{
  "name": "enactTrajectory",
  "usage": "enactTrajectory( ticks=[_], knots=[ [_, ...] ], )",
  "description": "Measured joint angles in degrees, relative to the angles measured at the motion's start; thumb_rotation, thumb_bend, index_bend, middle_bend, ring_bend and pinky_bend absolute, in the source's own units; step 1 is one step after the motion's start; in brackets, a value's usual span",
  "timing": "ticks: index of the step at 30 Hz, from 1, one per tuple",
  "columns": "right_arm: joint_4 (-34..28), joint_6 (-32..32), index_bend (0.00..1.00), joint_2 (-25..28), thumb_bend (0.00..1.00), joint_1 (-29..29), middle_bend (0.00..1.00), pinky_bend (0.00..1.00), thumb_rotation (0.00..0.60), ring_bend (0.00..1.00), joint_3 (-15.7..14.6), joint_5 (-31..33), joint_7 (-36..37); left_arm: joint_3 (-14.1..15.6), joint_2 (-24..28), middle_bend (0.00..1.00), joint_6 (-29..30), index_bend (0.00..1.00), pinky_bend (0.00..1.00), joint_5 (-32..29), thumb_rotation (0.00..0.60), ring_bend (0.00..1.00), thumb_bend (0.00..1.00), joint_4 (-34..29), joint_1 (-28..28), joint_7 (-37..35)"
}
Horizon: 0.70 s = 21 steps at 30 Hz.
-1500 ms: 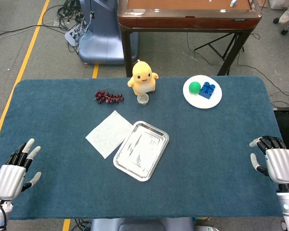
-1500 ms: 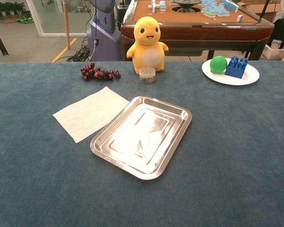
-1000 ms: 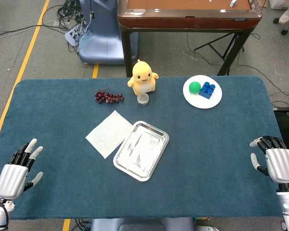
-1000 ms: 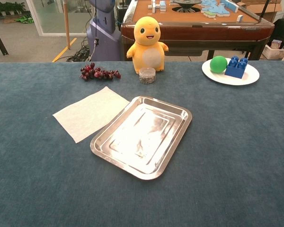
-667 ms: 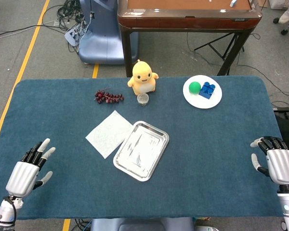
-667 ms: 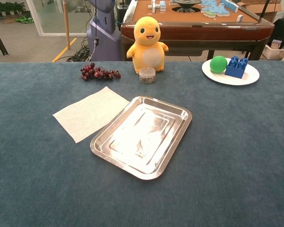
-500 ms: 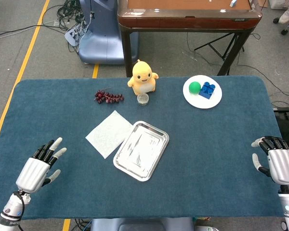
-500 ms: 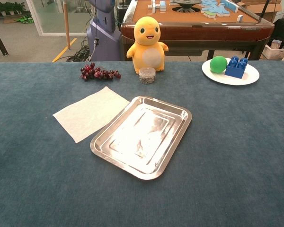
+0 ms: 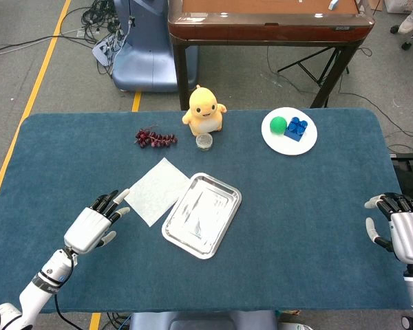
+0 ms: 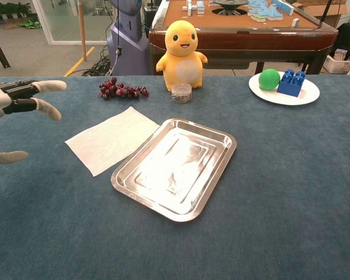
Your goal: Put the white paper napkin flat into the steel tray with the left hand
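Observation:
The white paper napkin (image 9: 156, 190) (image 10: 109, 139) lies flat on the blue table, its right corner tucked against the left rim of the steel tray (image 9: 228, 216) (image 10: 213, 186). The tray holds nothing. My left hand (image 9: 95, 223) (image 10: 11, 105) hovers just left of the napkin with its fingers spread and nothing in it, fingertips close to the napkin's left corner. At the table's right edge my right hand (image 9: 403, 232) hovers with fingers loosely apart and nothing in it; the chest view does not show it.
A yellow plush toy (image 9: 204, 110), a small clear jar (image 9: 204, 141) and a bunch of dark grapes (image 9: 153, 138) stand behind the napkin and tray. A white plate (image 9: 274, 139) with a green ball and blue brick sits at the back right.
My left hand has travelled from the front left corner rightward and forward, up to the napkin's left corner, and now shows in the chest view. The right hand drifted slightly right.

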Motion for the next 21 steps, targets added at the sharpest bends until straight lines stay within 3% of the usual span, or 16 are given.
enactTrajectory(
  ticks=[5, 12, 21],
  knots=[
    [0.0, 0.1, 0.41, 0.1, 0.45, -0.1, 0.37, 0.2, 0.6, 0.22, 0.0, 0.0, 0.3, -0.4, -1.4, 0.0, -2.3, 0.29, 0.16, -0.8, 0.6, 0.0, 0.23, 1.1, -2.1, 0.3],
    [0.0, -0.2, 0.41, 0.1, 0.45, 0.0, 0.37, 0.2, 0.6, 0.22, -0.1, -0.2, 0.4, -0.8, -3.8, 0.0, -4.9, 0.3, 0.16, -2.3, 0.6, 0.0, 0.13, 2.5, -4.7, 0.5],
    [0.0, 0.1, 0.41, 0.4, 0.45, -0.1, 0.37, 0.2, 0.6, 0.22, 0.0, -0.3, 1.0, -1.1, -7.5, 0.0, -6.6, 0.33, 0.16, -3.8, 0.6, 0.0, 0.13, 5.1, -6.8, 1.6]
  ],
)
